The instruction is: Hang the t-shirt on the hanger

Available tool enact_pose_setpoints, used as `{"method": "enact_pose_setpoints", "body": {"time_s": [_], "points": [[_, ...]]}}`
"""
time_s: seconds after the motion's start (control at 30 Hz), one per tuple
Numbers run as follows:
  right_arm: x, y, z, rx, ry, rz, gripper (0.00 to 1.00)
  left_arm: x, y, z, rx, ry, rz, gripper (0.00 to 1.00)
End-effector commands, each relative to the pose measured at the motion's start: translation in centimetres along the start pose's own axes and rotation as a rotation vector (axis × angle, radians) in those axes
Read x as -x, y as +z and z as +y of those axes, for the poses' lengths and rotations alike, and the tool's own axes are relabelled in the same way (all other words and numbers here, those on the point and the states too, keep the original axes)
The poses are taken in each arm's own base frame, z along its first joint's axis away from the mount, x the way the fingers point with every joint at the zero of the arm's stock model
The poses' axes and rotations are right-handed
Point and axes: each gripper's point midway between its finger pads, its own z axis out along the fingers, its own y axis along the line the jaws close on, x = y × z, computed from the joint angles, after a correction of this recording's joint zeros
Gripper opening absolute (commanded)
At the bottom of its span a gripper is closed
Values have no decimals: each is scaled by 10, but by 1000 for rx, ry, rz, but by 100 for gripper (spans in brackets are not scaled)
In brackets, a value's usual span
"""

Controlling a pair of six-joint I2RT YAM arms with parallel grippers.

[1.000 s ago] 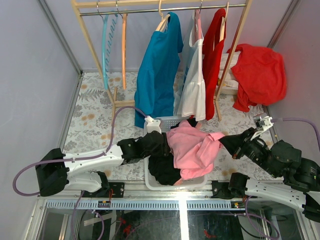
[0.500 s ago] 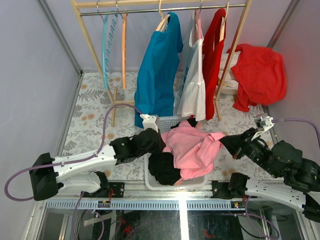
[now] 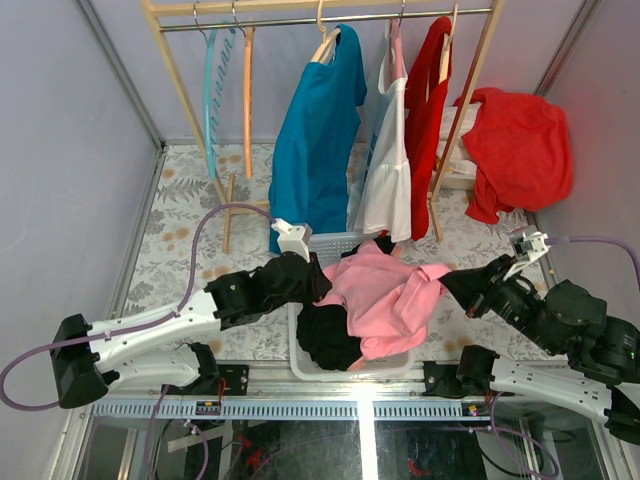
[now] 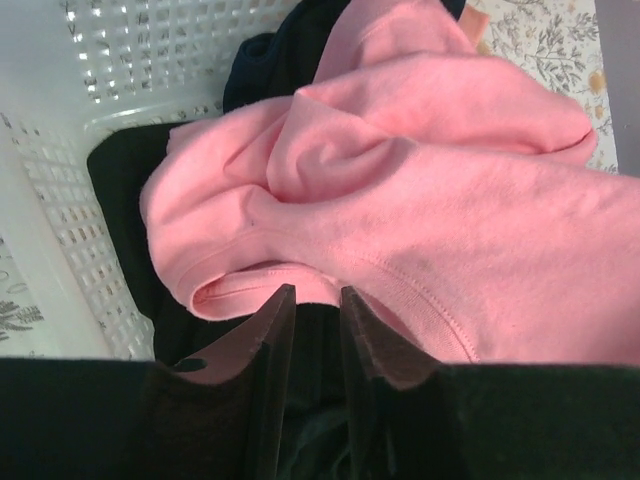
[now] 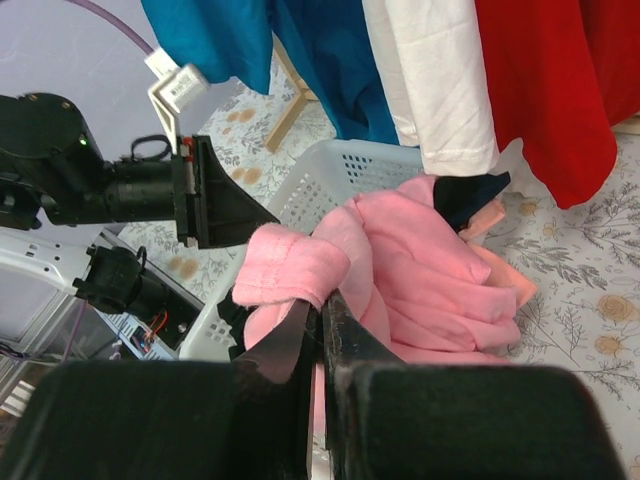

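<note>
Over the basket, my right gripper is pinching the t-shirt; my left gripper is hovering narrowly parted.

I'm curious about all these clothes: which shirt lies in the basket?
The pink t-shirt, crumpled on dark clothes in the white basket; the blue shirt, white top and red shirt hang on the rack.

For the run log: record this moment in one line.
left gripper: slightly open | right gripper: shut on bubblegum-pink soft t-shirt | thin orange hanger: on rail
</note>
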Motion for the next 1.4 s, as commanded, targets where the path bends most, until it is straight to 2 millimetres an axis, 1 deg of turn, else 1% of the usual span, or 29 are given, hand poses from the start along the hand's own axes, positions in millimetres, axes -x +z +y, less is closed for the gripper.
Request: {"method": "enact_pose_setpoints", "body": {"time_s": [0.0, 0.07, 0.2, 0.33, 0.5, 0.63, 0.73, 0.87, 0.93, 1.03, 1.27, 1.37], "points": [[43, -3, 18, 45, 26, -116, 0, -10, 2, 5, -13, 17, 23, 27], [54, -2, 22, 45, 16, -135, 0, -13, 3, 11, 8, 12, 26, 30], [78, 2, 29, 32, -5, -189, 0, -17, 2, 16, 15, -2, 32, 37], [101, 6, 34, 4, -40, -239, 0, -15, -3, 14, 2, -17, 27, 45], [117, 11, 41, -2, -73, -269, 0, -13, -6, 12, -5, -33, 19, 58], [124, 10, 43, -3, -87, -280, 0, -12, -7, 3, -56, -52, 14, 61], [129, 9, 43, -9, -99, -288, 0, -14, -4, 3, -66, -40, 13, 64], [136, 5, 42, -15, -104, -302, 0, -18, -3, -3, -122, -14, 20, 76], [137, 4, 42, -14, -106, -308, 0, -20, -3, -7, -150, -1, 23, 79], [138, 6, 44, -13, -111, -310, 0, -22, -2, -15, -184, 16, 29, 81], [139, 8, 48, 2, -115, -309, 0, -26, 0, -37, -261, 49, 37, 81], [138, 8, 48, 2, -114, -309, 0, -26, 6, -46, -264, 67, 34, 81]]}}
